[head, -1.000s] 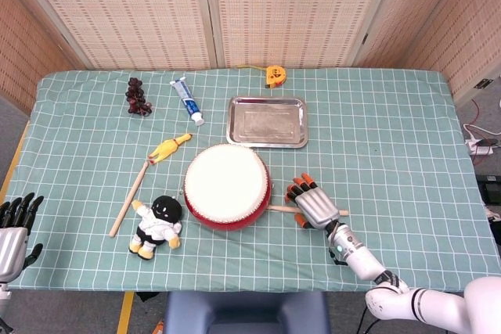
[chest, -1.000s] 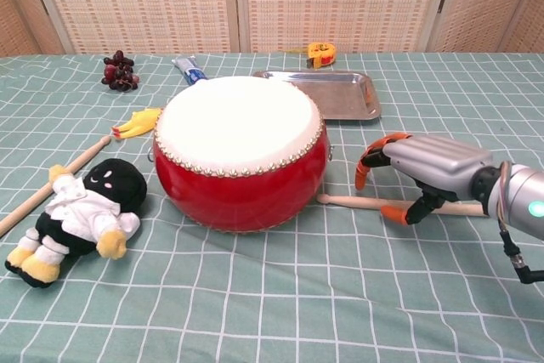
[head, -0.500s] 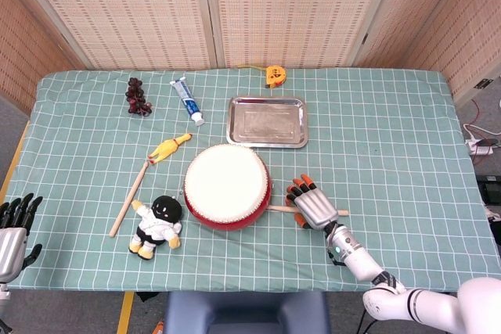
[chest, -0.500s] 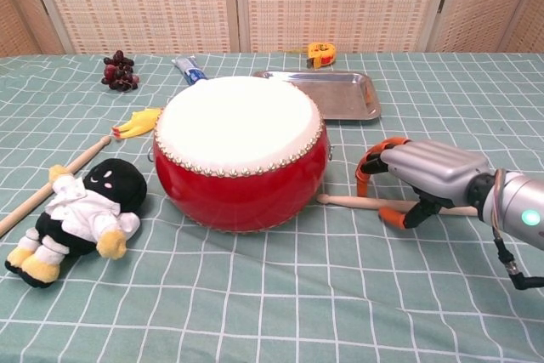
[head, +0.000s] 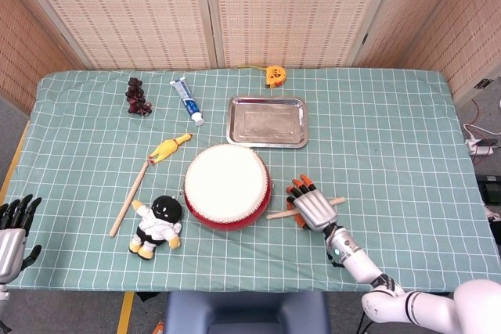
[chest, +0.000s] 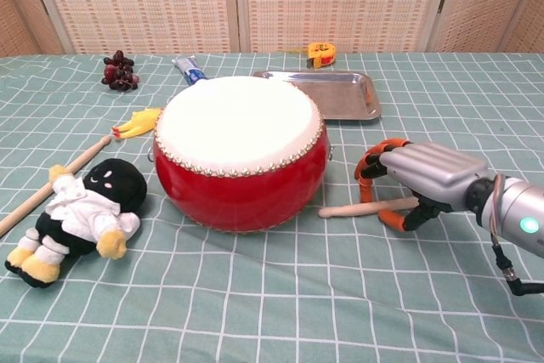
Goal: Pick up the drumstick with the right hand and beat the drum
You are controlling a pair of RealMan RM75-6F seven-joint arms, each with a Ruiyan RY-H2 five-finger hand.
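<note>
Wooden drumstick (chest: 357, 207) lies on the table just right of the red drum (chest: 241, 152), under the right hand (chest: 421, 176), whose fingers curl around it. Left hand (head: 11, 228) hangs open at the near-left edge.

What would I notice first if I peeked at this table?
The big red drum with its white top, sitting in the middle of the green checked table. Just right of it, the robot's right hand curls over a wooden drumstick lying on the cloth. On the drum's left lies a little black-headed plush doll.
</note>
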